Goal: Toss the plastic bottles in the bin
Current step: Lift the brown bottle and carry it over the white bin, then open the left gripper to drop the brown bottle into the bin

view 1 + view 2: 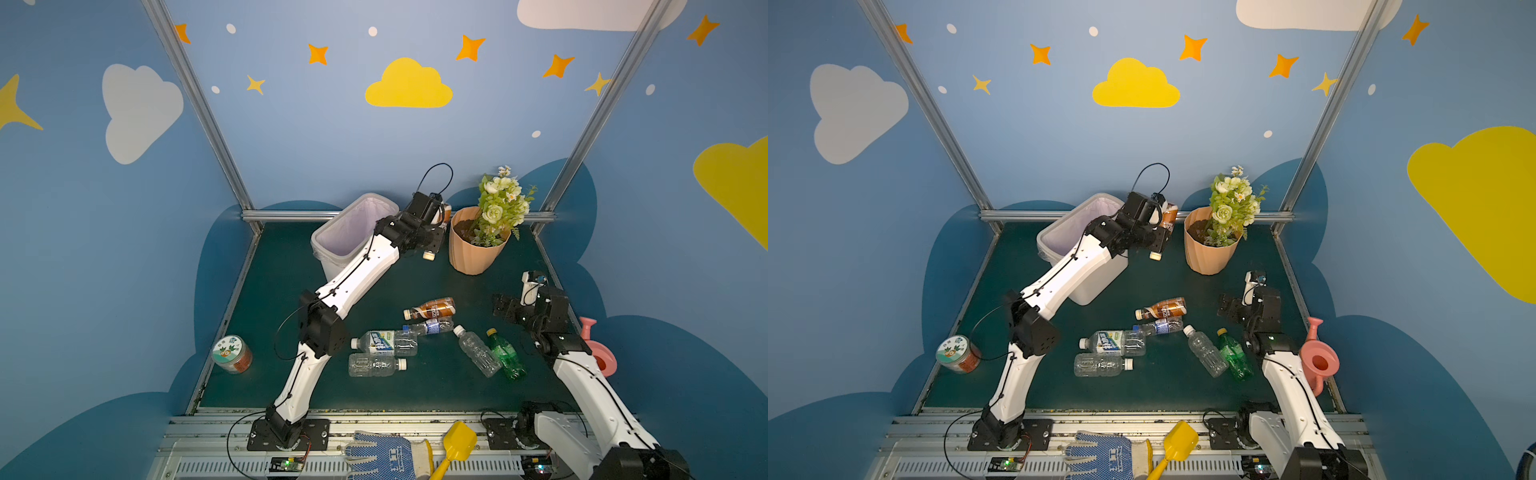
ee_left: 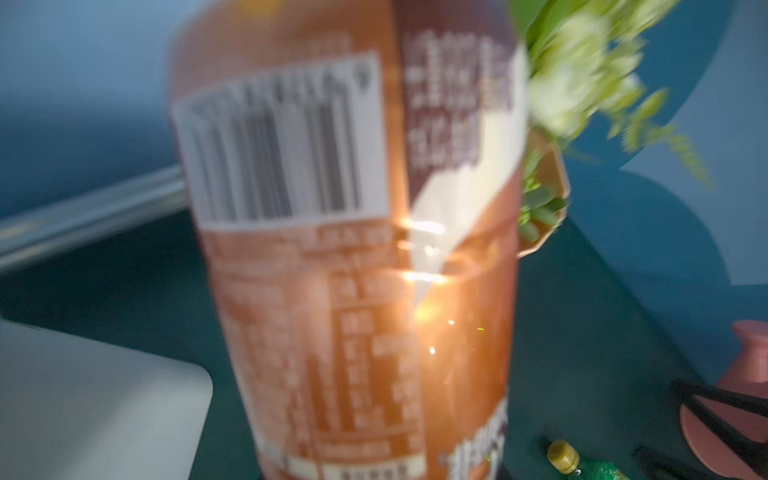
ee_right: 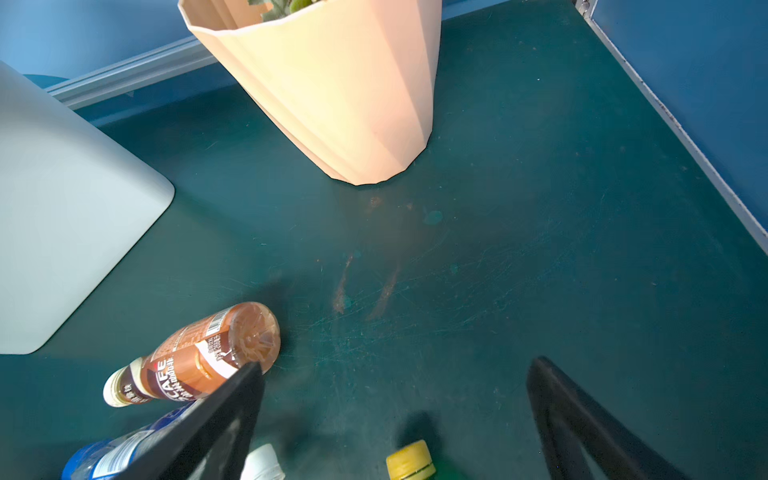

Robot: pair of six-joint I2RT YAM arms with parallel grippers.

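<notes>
At the table's back edge, the left gripper clamped a bottle beside the bin, likely for dropping; the right gripper gaped empty.

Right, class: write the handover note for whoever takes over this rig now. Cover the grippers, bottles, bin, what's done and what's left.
Left gripper: shut on the held brown bottle, raised beside the bin, on its flowerpot side, not over the opening.
Right gripper: open, empty, above the table.
Lying on the table: second brown bottle, blue-label bottle, white-label bottle, two clear bottles, green bottle.
Done: no bottle visible in the bin; the arm hides part of it.
Left: drop the held one, then bin the six.
</notes>
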